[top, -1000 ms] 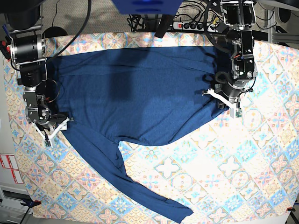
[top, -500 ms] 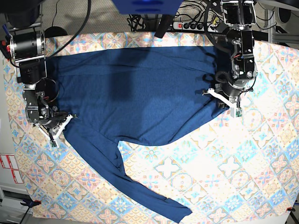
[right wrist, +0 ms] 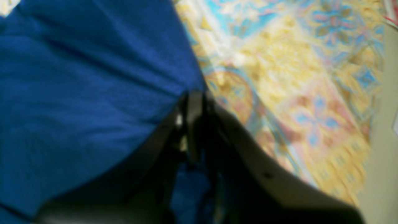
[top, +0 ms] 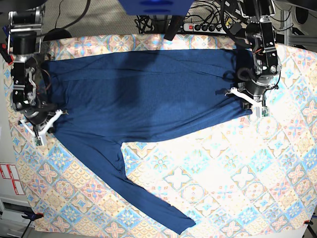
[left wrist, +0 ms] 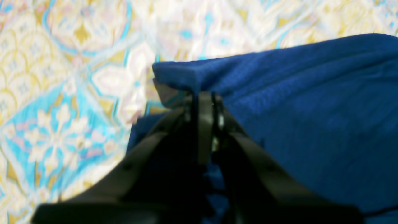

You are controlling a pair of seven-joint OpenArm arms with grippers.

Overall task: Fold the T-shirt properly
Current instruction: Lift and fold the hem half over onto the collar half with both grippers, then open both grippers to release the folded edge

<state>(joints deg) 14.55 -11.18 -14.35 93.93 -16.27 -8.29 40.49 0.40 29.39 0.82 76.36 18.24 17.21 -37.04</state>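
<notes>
Flat across the far half of the tabletop (top: 257, 163), the T-shirt (top: 148, 99) lay spread out and pinched at two opposite edges.

Its dark blue body stretched wide from one side of the patterned cloth to the other, while one long sleeve (top: 143, 198) trailed diagonally toward the near edge. The left hand (top: 250, 105), on the base view's right, was clamped on the shirt's edge; its wrist camera showed the jaws pressed together on a fold of blue fabric (left wrist: 199, 81), that corner raised a little above the cloth. The right hand (top: 38, 128), on the base view's left, was likewise closed tight on the opposite edge, with fabric gathered at its tips (right wrist: 174, 90). Cables and a power strip (top: 205, 26) lay beside the tabletop, on the base view's left.
</notes>
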